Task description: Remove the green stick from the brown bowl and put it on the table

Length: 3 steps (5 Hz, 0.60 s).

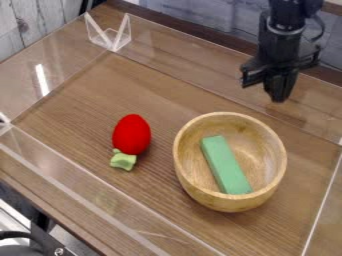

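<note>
A flat mint-green stick (225, 164) lies inside the round light-brown wooden bowl (190, 147), slanted from upper left to lower right. The bowl rests on the wood-grain table (94, 95) at the front right. My black gripper (279, 96) hangs above the table behind the bowl's far rim, well clear of the stick. Its fingers are pressed together with nothing between them.
A red strawberry toy (130, 134) with a pale-green stem lies left of the bowl. Clear acrylic walls (107, 33) edge the tabletop on all sides, with a folded acrylic corner at the back left.
</note>
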Tool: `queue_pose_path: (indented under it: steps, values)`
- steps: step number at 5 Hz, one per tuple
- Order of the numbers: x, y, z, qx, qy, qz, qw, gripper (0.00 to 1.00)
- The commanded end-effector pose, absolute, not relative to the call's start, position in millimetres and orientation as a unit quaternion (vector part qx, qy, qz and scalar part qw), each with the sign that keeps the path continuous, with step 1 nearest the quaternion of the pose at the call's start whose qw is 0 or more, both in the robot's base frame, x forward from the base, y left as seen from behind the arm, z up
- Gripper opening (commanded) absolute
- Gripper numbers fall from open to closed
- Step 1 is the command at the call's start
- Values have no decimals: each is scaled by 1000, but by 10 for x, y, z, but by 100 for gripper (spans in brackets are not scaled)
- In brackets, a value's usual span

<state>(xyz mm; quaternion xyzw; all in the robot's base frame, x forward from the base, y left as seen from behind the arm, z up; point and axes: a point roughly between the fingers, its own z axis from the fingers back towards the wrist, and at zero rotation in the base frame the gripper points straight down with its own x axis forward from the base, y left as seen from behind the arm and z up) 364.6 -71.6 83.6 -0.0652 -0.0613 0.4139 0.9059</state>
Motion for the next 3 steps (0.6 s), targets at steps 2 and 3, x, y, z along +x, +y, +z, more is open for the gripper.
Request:
queue_pose_path:
  steps: [2, 3]
  values:
    - [3359, -591, 1450, -101, -81, 360, 924, 0]
    - [3146, -643, 1449, -97, -75, 347, 930, 0]
